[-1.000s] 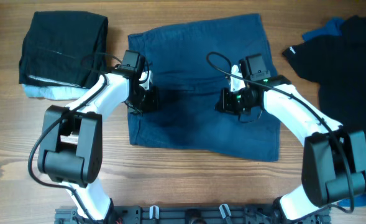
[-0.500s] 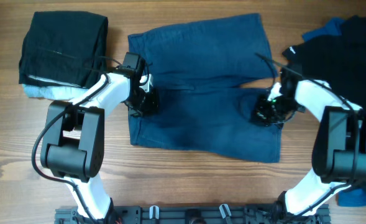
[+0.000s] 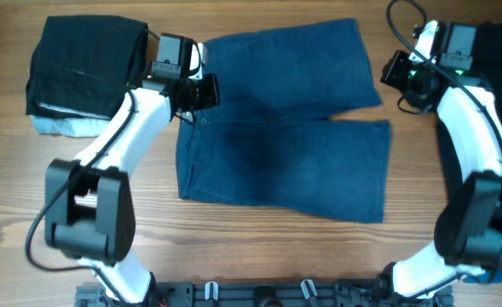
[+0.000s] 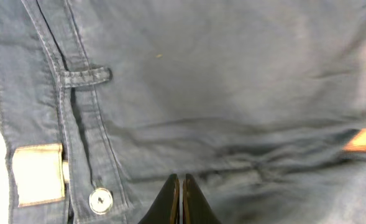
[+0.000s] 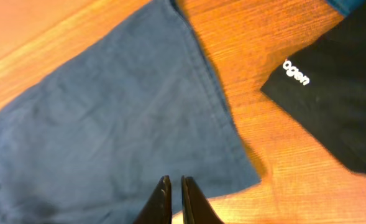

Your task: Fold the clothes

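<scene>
The dark navy blue shorts point(image 3: 285, 145) lie spread flat on the table, waistband to the left and both legs pointing right. My left gripper point(image 3: 204, 90) is shut and empty, above the cloth near the middle of the waistband. In the left wrist view its tips point(image 4: 181, 182) hover over the cloth beside the button point(image 4: 100, 199), a tan label point(image 4: 38, 174) and a belt loop point(image 4: 86, 76). My right gripper point(image 3: 394, 72) is shut and empty by the upper leg's hem. In the right wrist view its tips point(image 5: 171, 182) are over that leg's corner point(image 5: 120, 124).
A folded black garment point(image 3: 84, 64) lies on a light blue one point(image 3: 63, 126) at the back left. A black shirt point(image 3: 498, 60) with white print point(image 5: 296, 73) lies at the right, over royal blue cloth point(image 3: 455, 36). More blue cloth point(image 3: 493, 271) shows at the front right.
Both grippers have risen from the shorts. The left moved back a little, still near the waistband's button. The right moved right and back to the upper leg's hem.
</scene>
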You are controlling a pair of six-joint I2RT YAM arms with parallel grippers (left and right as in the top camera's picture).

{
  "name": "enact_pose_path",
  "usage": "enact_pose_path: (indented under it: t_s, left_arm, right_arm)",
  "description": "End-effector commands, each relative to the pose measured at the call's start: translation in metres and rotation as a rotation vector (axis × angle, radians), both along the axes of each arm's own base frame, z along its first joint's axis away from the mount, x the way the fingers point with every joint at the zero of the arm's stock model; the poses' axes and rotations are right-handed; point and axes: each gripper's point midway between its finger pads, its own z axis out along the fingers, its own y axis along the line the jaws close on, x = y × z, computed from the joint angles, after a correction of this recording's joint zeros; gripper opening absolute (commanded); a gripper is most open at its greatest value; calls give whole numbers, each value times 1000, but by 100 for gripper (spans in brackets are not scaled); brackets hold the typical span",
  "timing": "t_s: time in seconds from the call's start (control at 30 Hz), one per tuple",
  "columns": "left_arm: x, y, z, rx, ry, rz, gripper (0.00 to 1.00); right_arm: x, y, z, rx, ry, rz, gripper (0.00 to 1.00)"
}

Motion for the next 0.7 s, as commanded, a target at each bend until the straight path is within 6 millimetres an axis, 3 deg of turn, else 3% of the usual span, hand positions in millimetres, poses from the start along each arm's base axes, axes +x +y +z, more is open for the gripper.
enact_pose_path:
  t_s: [0.0,0.07,0.17,0.27,0.37,0.4,0.5,0.6,0.67]
  left_arm:
    - [-3,5,-50,43,100,16,4]
    - [-2,6,-52,47,102,17,4]
    - [-6,8,-54,58,117,20,4]
    - [-8,10,-56,71,130,25,4]
    - [-9,11,-56,72,134,26,4]
    - [-10,11,-56,72,136,26,4]
    - [-9,12,-56,78,135,30,4]
    - [-5,12,-48,74,107,27,4]
    - [2,11,-22,59,48,31,4]
  right_arm:
    - [11,2,-46,19,46,14,8]
    - [12,11,-76,72,87,43,8]
    - [-3,12,-109,84,192,40,8]
    - [-18,13,-133,73,277,70,6]
    - [-37,1,-148,5,373,37,4]
    - [-50,-6,-151,-36,432,14,4]
    - [-62,-11,-148,-65,479,1,4]
    - [-47,-11,-139,-62,417,1,7]
    - [-34,-10,-120,-54,370,7,13]
